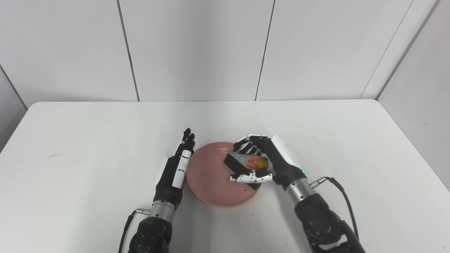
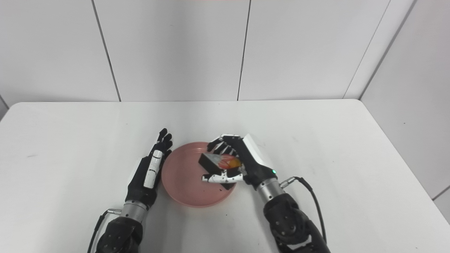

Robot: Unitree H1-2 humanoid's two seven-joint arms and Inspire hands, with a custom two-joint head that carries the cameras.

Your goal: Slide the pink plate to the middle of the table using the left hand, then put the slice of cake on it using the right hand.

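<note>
**One release left: cake over the plate**

Left eye view: the right hand [image 1: 262, 160] is closed around the slice of cake [image 1: 242, 162], held over the pink plate's [image 1: 207, 179] right half, long axis running down and rightward, far end toward the plate's middle.

Right eye view: the left hand [image 2: 149, 172], fingers straight and empty, lies against the plate's left rim.

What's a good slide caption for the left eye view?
Right hand holds cake slice over pink plate; left hand open beside it.
</note>
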